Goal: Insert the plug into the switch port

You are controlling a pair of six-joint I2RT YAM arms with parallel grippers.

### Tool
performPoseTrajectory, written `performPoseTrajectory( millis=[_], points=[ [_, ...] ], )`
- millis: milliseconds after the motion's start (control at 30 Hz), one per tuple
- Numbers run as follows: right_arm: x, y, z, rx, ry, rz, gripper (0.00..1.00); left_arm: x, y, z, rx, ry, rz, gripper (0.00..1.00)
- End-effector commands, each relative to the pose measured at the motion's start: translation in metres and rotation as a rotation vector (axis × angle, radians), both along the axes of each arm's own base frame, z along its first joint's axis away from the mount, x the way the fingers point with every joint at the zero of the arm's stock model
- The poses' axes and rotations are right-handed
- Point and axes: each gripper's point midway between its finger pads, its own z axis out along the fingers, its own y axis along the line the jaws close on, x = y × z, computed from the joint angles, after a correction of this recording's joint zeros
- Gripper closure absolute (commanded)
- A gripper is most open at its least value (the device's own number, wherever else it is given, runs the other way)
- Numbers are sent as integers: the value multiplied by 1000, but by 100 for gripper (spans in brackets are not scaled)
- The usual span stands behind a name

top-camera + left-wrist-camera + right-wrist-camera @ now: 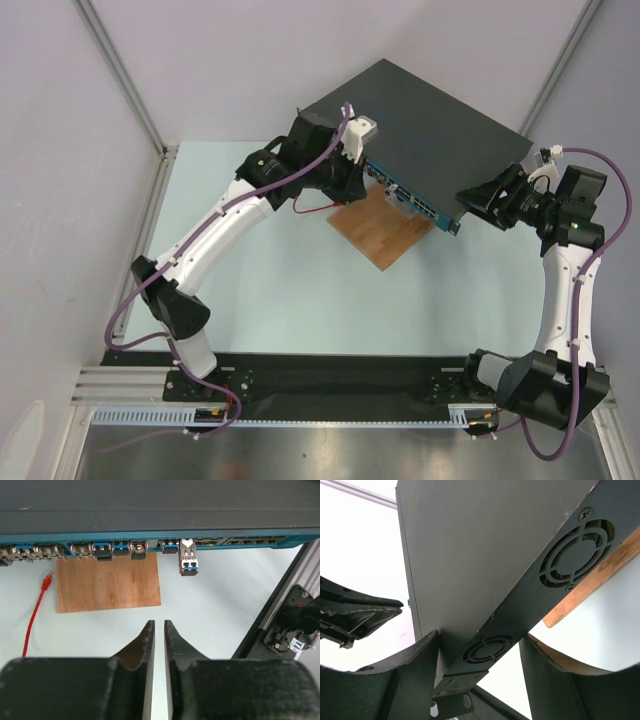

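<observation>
Left pincer (159, 625): open only a thin slit, nothing between the fingers. It points at the blue port strip of the switch (150, 505) and stands well apart from it.

Plug (188, 557): silvery, with a blue tab. It is ahead of the left pincer and slightly to its right, sticking out of a port in the strip. It sits only partly inserted. The ports to either side are too small to read, and several hold dark or blue-tipped inserts.

Board (107, 582): ahead and to the left of the left pincer, flat on the pale surface (210, 600). Its far edge runs under the switch and is hidden there.

Red cable (34, 612): further left of the same pincer, its connector end just beside the board's left edge. Its near end is hidden behind the pincer body.

To the right of the left pincer there is a black frame with fittings, cut off by the picture edge and hard to identify.

Right pincer (480, 637): closed on the switch's end, one finger (405, 680) on each side of the vented side wall. Two round fan grilles show between and above the fingers. The board's edge peeks out past the right finger. A dark pointed shape sits to the left of this pincer, and what it is cannot be made out.

In the top view the left wrist covers its own pincer, and the plug is too small to pick out.
</observation>
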Motion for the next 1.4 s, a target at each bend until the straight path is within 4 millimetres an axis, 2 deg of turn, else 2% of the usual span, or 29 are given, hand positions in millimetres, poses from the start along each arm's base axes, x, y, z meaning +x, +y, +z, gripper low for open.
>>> performPoseTrajectory(
  millis=[0, 167, 567, 700, 1100, 1167, 1200, 1233, 1267, 1300, 1333, 1367],
  points=[
    [7, 5, 3, -69, -82, 72, 85, 1, -10, 5, -34, -10, -35, 86],
    [6, 7, 0, -71, -72, 77, 86, -3, -25, 9, -71, -4, -77, 94],
    [5, 10, -4, -73, -70, 84, 87, -2, -55, 24, -130, -45, -120, 96],
    [5, 10, -4, -72, -71, 85, 89, 5, -63, 16, -126, -36, -115, 97],
    [5, 11, -6, -66, -61, 100, 93, 26, -71, 15, -145, -90, -69, 100],
    [6, 12, -7, -57, -56, 102, 94, 29, -74, 7, -150, -101, -68, 100],
    [6, 12, -8, -56, -55, 103, 94, 31, -75, 15, -179, -134, -66, 100],
    [6, 12, -7, -54, -57, 106, 94, 32, -76, 14, -187, -144, -67, 100],
    [6, 13, -7, -50, -55, 108, 95, 33, -74, 2, -176, -143, -61, 100],
    [6, 13, -7, -46, -53, 109, 96, 34, -76, 15, -217, -188, -63, 99],
    [5, 14, -7, -43, -53, 111, 96, 35, -76, 6, -214, -188, -61, 100],
    [5, 14, -7, -36, -52, 114, 97, 36, -76, 7, -223, -198, -59, 100]
  ],
)
